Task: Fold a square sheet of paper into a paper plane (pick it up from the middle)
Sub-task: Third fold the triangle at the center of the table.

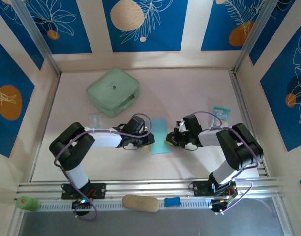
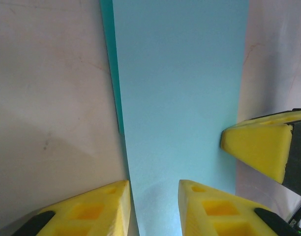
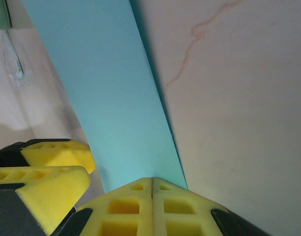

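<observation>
No writing can be read; the small printed packet, lying beyond the right gripper, carries print too fine to make out.

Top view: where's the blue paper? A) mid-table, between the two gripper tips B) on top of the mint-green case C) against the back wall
A: the blue paper lies flat mid-table between the left gripper and the right gripper, apart from the mint-green case.

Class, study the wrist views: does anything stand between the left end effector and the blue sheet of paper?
Nothing visible does. The left end effector sits right at the edge of the sheet of paper, its fingertips straddling that edge.
</observation>
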Robot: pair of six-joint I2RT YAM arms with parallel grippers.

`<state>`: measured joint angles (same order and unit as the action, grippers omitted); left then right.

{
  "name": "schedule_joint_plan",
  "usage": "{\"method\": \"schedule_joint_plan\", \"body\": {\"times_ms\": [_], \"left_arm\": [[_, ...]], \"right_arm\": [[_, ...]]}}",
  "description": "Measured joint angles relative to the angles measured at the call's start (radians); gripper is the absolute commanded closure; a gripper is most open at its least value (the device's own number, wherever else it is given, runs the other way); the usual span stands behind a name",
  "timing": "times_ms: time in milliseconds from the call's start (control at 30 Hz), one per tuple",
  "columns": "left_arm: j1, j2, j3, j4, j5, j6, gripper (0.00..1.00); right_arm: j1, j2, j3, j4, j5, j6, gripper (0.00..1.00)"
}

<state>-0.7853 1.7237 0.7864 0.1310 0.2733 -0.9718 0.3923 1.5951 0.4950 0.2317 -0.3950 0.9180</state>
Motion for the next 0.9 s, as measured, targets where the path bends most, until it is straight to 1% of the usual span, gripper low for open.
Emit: {"method": "schedule_joint_plan", "body": {"times_ms": [200, 567, 767, 900], "left_arm": [[0.001, 0.015, -0.001, 0.034, 0.026, -0.012, 0.75], [0.002, 0.014, -0.018, 0.073, 0.037, -0.026, 0.74], [0.002, 0.013, -0.026, 0.080, 0.037, -0.032, 0.85], [0.003, 0.008, -0.029, 0.082, 0.037, -0.041, 0.91]], "right_arm": [[0.000, 0.000, 0.000, 0.000, 0.001, 0.000, 1.00], [0.000, 0.000, 0.000, 0.000, 0.001, 0.000, 1.00], [0.000, -0.001, -0.001, 0.001, 0.001, 0.000, 1.00], [0.000, -0.009, -0.014, 0.014, 0.000, -0.001, 0.95]]}}
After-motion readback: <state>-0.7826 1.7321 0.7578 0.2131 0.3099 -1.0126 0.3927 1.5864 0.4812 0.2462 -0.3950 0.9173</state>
